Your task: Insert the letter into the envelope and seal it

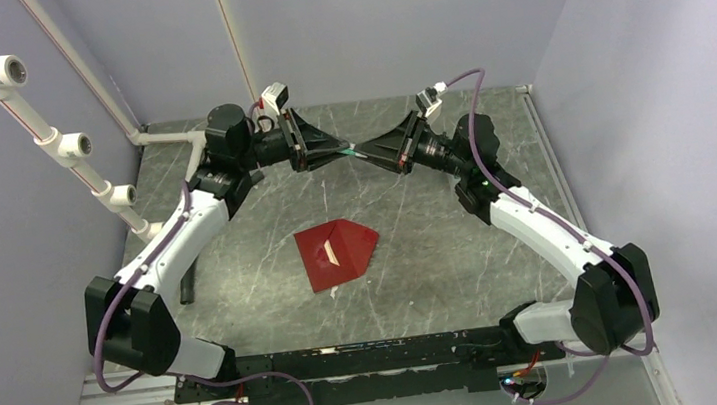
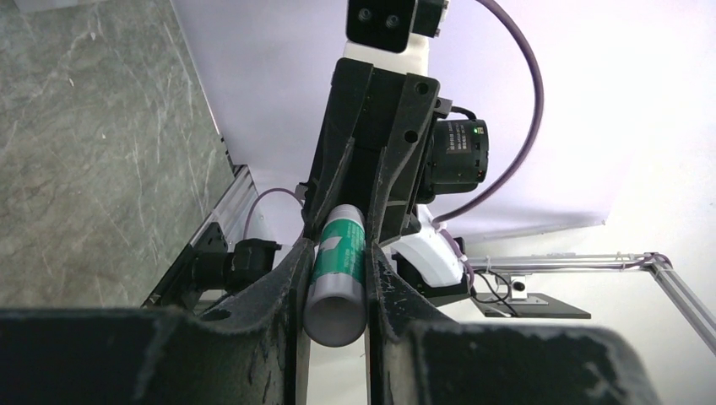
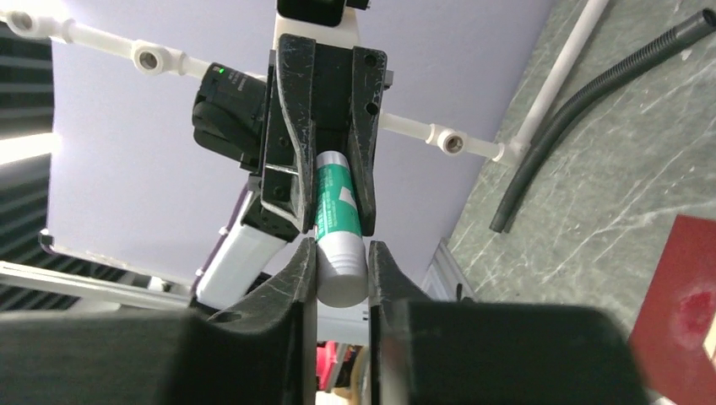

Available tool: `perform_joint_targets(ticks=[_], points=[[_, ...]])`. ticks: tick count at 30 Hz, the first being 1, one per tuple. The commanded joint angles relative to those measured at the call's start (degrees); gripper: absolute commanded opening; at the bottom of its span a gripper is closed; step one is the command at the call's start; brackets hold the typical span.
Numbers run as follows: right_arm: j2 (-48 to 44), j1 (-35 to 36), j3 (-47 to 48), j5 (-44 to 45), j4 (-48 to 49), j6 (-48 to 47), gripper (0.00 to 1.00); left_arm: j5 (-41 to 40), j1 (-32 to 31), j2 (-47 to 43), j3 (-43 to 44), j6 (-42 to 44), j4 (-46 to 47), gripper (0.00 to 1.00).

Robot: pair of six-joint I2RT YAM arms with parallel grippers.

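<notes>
Green-white glue stick pinched at opposite ends by left gripper and right gripper, both narrow on it; red envelope flat on table below them.

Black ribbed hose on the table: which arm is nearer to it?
Left. The left arm passes just beside the hose; the right arm is across the table, beyond the envelope.

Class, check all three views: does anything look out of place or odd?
Yes. The left hand and right hand both clamp one white-and-green tube between them in mid-air, while the envelope lies askew on the table, untouched, with a pale blotch on its red surface.
</notes>
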Motion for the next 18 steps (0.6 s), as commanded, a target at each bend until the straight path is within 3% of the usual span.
perform_joint_targets(ticks=[1, 2, 11, 18], points=[[0.01, 0.11, 3.01, -1.69, 6.57, 1.81, 0.04, -0.11, 0.69, -2.24, 0.14, 0.48, 0.93, 0.02], [0.04, 0.10, 3.02, -2.12, 6.88, 1.73, 0.00, -0.11, 1.05, -2.39, 0.14, 0.48, 0.61, 0.02], [-3.99, -6.35, -0.40, -7.56, 13.03, -0.40, 0.00, 1.90, 9.07, -5.82, -5.51, -7.70, 8.34, 0.02], [-5.79, -9.77, -0.79, -11.46, 11.36, -5.02, 0.00, 0.25, 11.79, -8.41, -6.26, -5.33, 4.75, 0.02]])
